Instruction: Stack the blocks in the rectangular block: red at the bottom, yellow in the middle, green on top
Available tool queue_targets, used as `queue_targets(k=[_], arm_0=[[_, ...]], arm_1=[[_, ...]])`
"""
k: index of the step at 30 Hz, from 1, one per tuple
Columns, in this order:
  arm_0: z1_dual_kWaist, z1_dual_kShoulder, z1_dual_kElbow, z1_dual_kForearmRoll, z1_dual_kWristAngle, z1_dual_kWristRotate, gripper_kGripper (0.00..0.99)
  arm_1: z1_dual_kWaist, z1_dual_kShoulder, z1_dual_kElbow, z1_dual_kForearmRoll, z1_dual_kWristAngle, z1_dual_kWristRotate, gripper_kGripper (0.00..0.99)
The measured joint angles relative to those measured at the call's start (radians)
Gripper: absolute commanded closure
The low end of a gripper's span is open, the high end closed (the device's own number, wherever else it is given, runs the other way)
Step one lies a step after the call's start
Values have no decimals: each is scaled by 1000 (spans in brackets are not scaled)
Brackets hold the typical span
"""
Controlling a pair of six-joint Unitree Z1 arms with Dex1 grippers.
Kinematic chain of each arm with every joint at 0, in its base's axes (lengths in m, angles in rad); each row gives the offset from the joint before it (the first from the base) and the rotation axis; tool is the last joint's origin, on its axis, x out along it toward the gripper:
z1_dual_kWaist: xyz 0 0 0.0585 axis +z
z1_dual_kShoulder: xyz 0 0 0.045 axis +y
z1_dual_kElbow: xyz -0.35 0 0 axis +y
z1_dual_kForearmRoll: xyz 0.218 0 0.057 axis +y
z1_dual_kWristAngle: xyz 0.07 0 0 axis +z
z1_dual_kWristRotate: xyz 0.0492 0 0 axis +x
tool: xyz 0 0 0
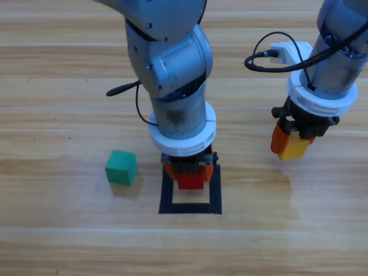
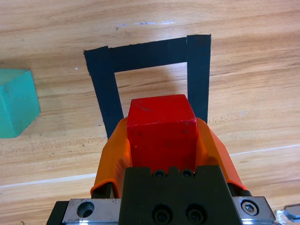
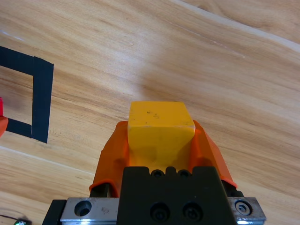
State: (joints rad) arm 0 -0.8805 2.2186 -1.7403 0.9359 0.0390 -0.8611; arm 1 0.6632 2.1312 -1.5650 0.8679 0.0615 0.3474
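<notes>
The left gripper (image 1: 190, 175) squeezes the smooth red cube (image 2: 161, 129) over the black tape rectangle (image 1: 215, 190). To its right, the right gripper (image 1: 292, 144) squeezes the yellow cube (image 3: 159, 129). The green cube (image 1: 121, 167) sits on the wooden table (image 1: 57, 230) to its left.

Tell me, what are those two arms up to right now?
Left gripper shut on red cube, over tape outline. Right gripper holds yellow cube, off aside. Green cube waiting, nothing blocking.
</notes>
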Motion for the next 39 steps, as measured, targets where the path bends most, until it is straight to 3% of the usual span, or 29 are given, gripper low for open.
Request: queue_targets(k=[39], arm_0=[[-28,24,1,0,38,-37,990]], arm_1=[[0,0,2,-3,0,-6,827]])
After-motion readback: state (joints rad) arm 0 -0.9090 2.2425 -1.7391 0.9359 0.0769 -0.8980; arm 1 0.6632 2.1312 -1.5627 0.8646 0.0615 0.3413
